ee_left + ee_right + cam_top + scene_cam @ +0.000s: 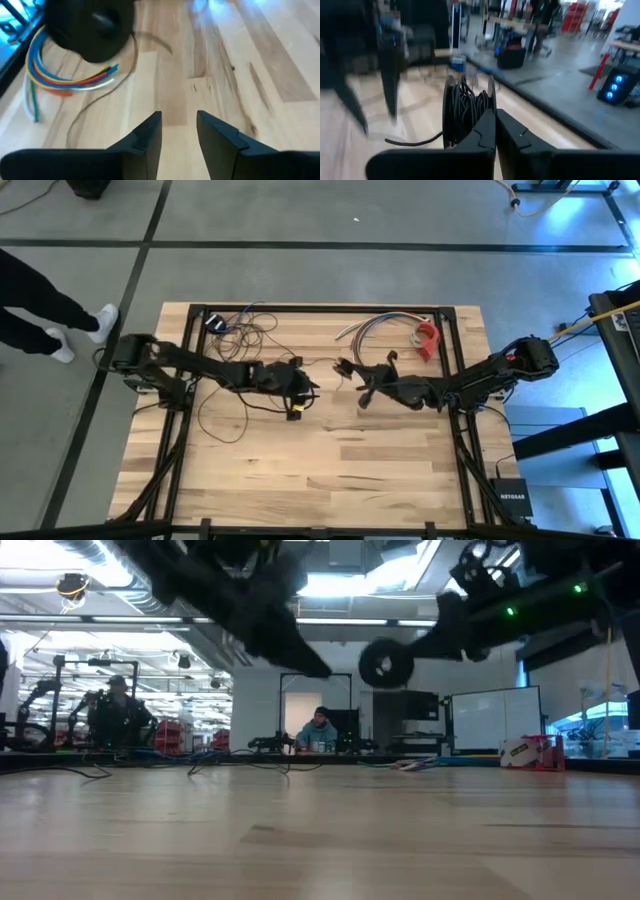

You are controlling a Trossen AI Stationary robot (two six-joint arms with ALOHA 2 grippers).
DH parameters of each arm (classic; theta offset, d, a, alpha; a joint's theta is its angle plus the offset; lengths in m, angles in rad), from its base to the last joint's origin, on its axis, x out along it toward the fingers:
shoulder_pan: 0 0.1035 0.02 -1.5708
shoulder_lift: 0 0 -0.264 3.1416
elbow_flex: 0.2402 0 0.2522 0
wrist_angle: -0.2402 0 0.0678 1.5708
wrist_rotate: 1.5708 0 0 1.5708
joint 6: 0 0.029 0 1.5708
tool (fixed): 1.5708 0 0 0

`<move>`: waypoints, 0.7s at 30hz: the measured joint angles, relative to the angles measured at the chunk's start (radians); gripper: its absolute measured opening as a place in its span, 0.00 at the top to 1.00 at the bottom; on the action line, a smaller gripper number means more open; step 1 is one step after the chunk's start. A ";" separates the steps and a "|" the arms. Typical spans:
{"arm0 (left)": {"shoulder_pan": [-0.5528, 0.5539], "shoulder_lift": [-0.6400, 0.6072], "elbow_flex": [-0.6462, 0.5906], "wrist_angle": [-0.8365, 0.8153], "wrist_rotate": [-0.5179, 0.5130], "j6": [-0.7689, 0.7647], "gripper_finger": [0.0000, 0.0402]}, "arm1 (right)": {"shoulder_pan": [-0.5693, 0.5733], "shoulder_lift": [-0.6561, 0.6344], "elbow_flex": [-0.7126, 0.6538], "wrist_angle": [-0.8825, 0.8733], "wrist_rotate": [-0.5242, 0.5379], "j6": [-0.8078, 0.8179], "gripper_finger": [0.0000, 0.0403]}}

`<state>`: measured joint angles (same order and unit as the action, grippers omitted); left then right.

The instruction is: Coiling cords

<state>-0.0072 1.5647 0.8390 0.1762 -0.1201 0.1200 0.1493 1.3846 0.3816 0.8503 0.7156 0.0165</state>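
Observation:
The cords are a thin dark wire. Part of it is wound on a small black round spool [465, 107], which hangs in the air at the table's middle [385, 662]. The remainder lies in loose loops [240, 332] at the far left of the wooden table [330, 470]. My right gripper [495, 125] reaches in from the right and is shut on the spool. My left gripper [179, 125] stands open just left of it [303, 388], above the table, with nothing between its fingers. A loose strand [100, 95] lies on the wood ahead of it. My right gripper pinches the spool by the edge of one of its two discs [491, 97] between its two fingers. The fingers come roughly level from the table's right. The spool stands on edge ahead of them, lifted clear of the table, and a tail of cord [415, 142] trails off it.
A short bundle of multicoloured wires [375, 328] and a red object [428, 338] lie at the far right of the table. A small dark object [215, 322] sits among the loops at the far left. People show beyond the table [318, 730] and at its left [40, 305].

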 joint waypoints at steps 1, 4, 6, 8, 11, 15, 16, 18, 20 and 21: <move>0.000 0.020 -0.018 0.068 -0.006 0.000 0.72 | 0.000 0.000 0.005 0.029 0.004 -0.013 0.99; 0.006 0.099 -0.055 0.312 -0.014 -0.002 0.74 | 0.000 0.000 0.027 0.094 0.014 -0.058 0.99; 0.010 0.171 -0.059 0.446 -0.017 0.010 0.76 | 0.000 0.000 0.046 0.096 0.010 -0.077 0.99; 0.011 0.243 -0.059 0.550 -0.020 0.023 0.77 | 0.000 0.000 0.062 0.091 -0.005 -0.092 0.99; 0.011 0.334 -0.036 0.691 -0.047 0.056 0.78 | 0.000 0.000 0.074 0.091 -0.020 -0.115 0.99; 0.016 0.419 0.010 0.742 -0.191 0.103 0.79 | 0.000 0.000 0.079 0.092 -0.019 -0.149 0.99; 0.020 0.434 0.022 0.746 -0.200 0.116 0.80 | 0.000 0.000 0.079 0.090 -0.019 -0.152 0.99; 0.027 0.456 0.048 0.749 -0.206 0.138 0.80 | 0.000 0.000 0.079 0.089 -0.019 -0.156 0.99; 0.036 0.461 0.061 0.752 -0.214 0.152 0.80 | 0.000 0.000 0.079 0.089 -0.019 -0.165 0.99; 0.040 0.461 0.063 0.750 -0.225 0.151 0.80 | 0.000 0.000 0.079 0.088 -0.019 -0.169 0.99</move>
<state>0.0327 2.0258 0.9019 0.9261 -0.3448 0.2715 0.1497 1.3849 0.4603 0.9384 0.6964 -0.1522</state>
